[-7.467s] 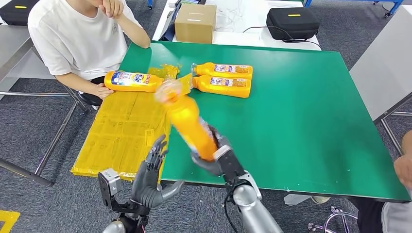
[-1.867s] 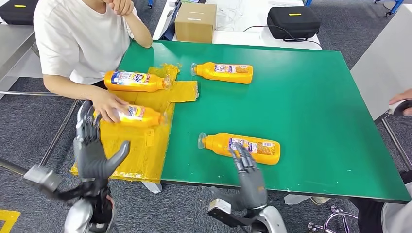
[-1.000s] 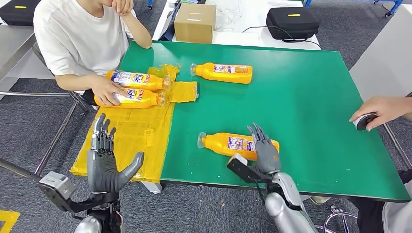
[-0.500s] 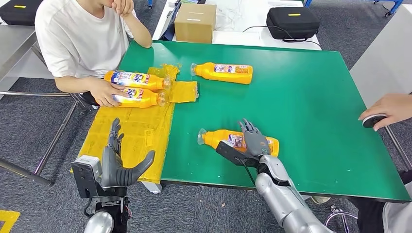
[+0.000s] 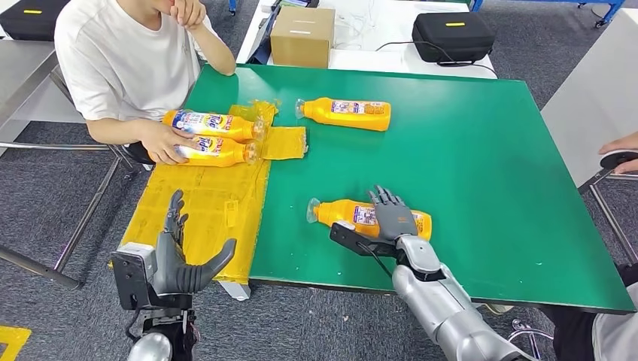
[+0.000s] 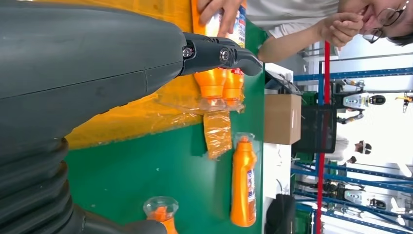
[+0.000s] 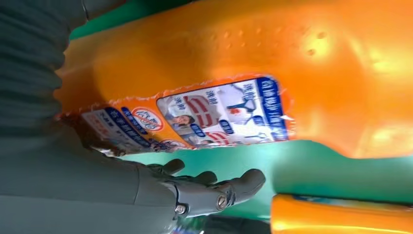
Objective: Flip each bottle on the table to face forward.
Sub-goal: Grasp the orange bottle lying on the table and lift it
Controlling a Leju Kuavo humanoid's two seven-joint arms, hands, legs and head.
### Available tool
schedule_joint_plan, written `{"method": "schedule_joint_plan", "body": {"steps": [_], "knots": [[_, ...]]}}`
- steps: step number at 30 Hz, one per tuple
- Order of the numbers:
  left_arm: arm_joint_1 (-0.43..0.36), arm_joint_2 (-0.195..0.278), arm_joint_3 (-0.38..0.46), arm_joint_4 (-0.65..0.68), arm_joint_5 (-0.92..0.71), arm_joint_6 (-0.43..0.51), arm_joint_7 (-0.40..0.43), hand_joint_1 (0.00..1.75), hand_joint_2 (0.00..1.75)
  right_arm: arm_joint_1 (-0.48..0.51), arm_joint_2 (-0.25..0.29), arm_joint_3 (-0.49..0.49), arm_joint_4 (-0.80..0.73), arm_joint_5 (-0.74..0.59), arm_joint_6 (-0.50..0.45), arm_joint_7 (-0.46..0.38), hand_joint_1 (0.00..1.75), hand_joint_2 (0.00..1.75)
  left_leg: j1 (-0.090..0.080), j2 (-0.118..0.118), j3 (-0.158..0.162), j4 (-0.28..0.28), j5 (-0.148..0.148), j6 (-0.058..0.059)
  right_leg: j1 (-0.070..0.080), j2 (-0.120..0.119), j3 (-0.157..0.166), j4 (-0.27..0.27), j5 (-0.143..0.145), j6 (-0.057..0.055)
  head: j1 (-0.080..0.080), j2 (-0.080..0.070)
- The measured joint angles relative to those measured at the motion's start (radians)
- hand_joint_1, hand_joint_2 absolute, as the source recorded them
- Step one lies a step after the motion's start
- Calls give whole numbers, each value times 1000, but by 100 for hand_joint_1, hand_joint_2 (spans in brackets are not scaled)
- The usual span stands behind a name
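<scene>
Lying on its side near the front edge of the green table (image 5: 481, 165) is an orange bottle (image 5: 338, 214), cap to the left, its small-print label (image 7: 214, 114) up. My right hand (image 5: 393, 218) lies over the bottle's middle with its fingers (image 7: 214, 192) spread, not closed around it. A second bottle (image 5: 346, 113) lies at the table's far side, cap left. Two more bottles (image 5: 207, 124) (image 5: 207, 152) lie side by side on the yellow mat (image 5: 195, 207); a person's hand (image 5: 167, 141) rests on them. My left hand (image 5: 177, 259) hangs open off the mat's front edge.
A person in a white shirt (image 5: 120, 60) sits at the table's left. Another person's hand (image 5: 621, 147) holds a dark object at the right edge. A cardboard box (image 5: 302, 34) and a black case (image 5: 453, 34) stand on the white table behind.
My right hand has come down and opened over the near bottle. My left hand has moved to the left. The person's hand at the right has pulled back toward the picture's edge.
</scene>
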Motion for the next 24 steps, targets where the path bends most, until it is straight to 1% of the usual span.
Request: {"method": "schedule_joint_plan", "body": {"steps": [4,9,15,20,24], "knots": [[30,-1,15,-30,-18,-13,10,0,175,54,-40,8,-90,78,-7,83,0,175,0,-1,1,0,0,0,0,-1,1,0,-1,0,0,0],[55,-6,33,-56,-23,-27,13,0,175,135,-95,1,-221,136,4,133,0,175,0,-1,2,0,-1,0,0,-1,3,-1,-1,0,0,0],[69,-8,45,-74,-22,-34,8,0,175,212,-142,-18,-340,148,10,141,0,175,0,-1,3,0,-1,0,0,0,4,-1,-1,0,0,0],[74,-11,51,-81,-21,-35,8,0,175,238,-158,-26,-380,150,17,146,0,175,0,0,3,0,-1,0,0,0,4,0,-1,0,0,0],[73,-14,57,-81,-13,-37,8,0,175,246,-162,-40,-395,144,46,146,0,175,0,0,3,0,-1,0,0,0,4,0,-1,0,0,0]]}}
